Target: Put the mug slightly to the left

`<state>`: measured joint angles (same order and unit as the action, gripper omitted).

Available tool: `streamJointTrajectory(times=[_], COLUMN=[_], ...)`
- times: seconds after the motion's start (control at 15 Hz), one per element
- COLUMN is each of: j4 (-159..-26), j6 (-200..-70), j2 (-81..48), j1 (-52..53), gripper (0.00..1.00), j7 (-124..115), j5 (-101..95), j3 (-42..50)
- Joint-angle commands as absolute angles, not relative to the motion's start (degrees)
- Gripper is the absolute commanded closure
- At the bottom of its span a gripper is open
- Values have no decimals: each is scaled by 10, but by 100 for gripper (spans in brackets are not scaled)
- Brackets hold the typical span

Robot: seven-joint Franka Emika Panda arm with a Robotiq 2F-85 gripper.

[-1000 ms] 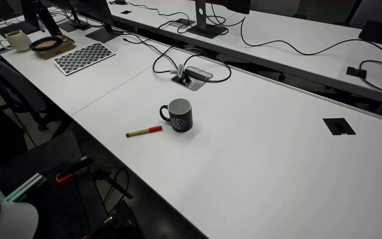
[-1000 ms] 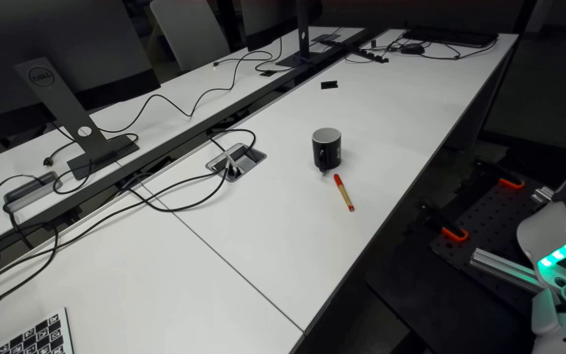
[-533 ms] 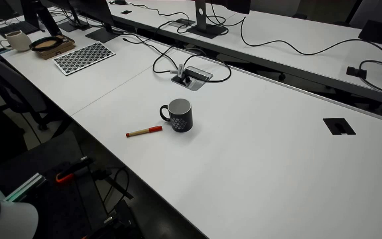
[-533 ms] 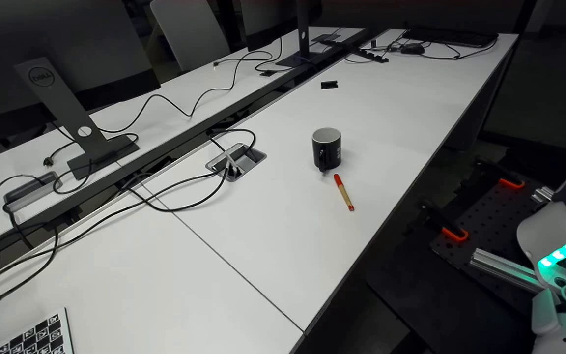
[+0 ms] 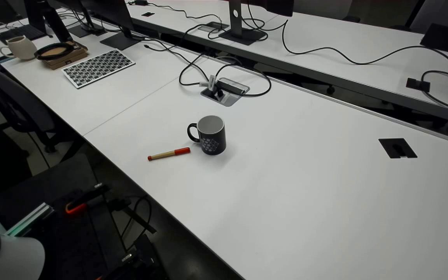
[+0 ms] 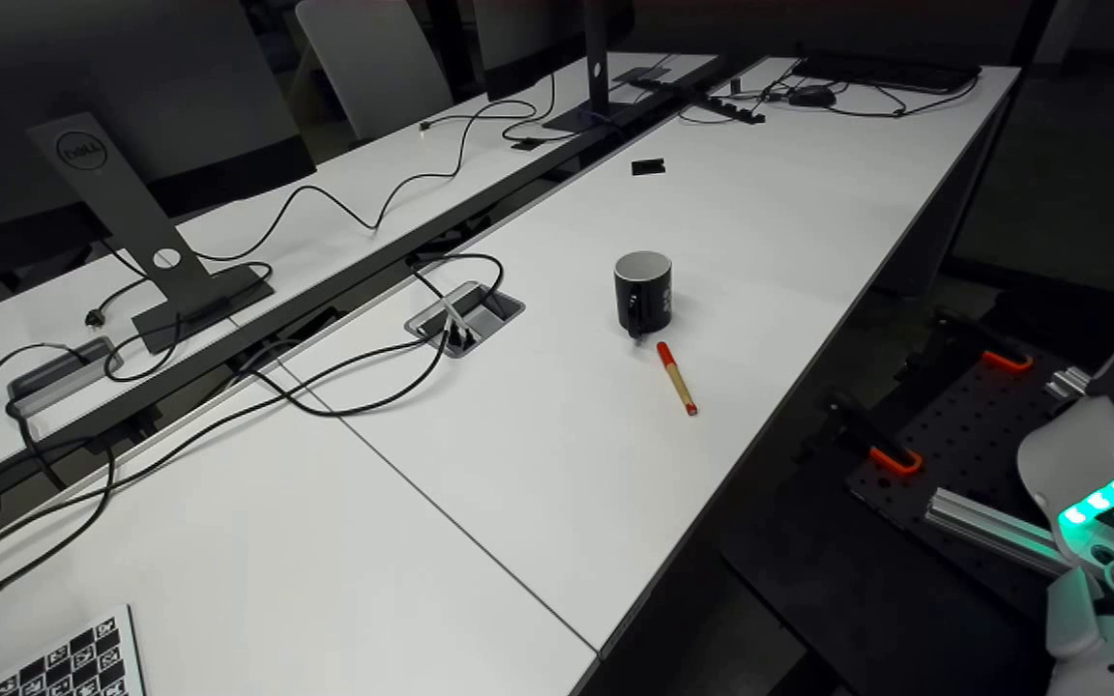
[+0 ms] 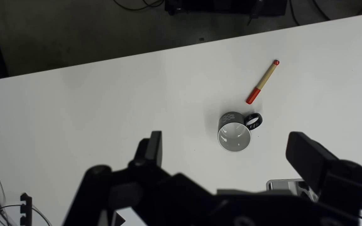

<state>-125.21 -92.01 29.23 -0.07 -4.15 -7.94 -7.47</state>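
Mug (image 7: 233,129) stands upright; spread jaws partly hide the outlet (image 7: 291,187).

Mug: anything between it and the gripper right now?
Nothing visible. In the wrist view the mug shows whole and uncovered, framed by the fingers of the open gripper. The red-and-tan marker lies beside the mug, apart from it, so probably not in the way of a straight approach.

You are in an office: white desks (image 5: 305,186) bearing a Dell monitor (image 6: 122,77), laptop (image 5: 25,33), computer mouse (image 6: 812,96) and cables (image 5: 327,48), with a dark chair (image 5: 23,99) alongside.
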Motion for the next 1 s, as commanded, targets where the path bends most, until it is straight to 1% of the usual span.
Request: streamJointTrajectory(times=[0.0, 0.67, 0.93], j4=[-1251, -1251, -1269], j6=[-918, -918, -938], j2=[291, 291, 282], j1=[11, 11, 19], gripper=[0, 0, 0], j7=[-46, -46, -40], j5=[-83, -83, -40], j3=[-66, -66, -51])
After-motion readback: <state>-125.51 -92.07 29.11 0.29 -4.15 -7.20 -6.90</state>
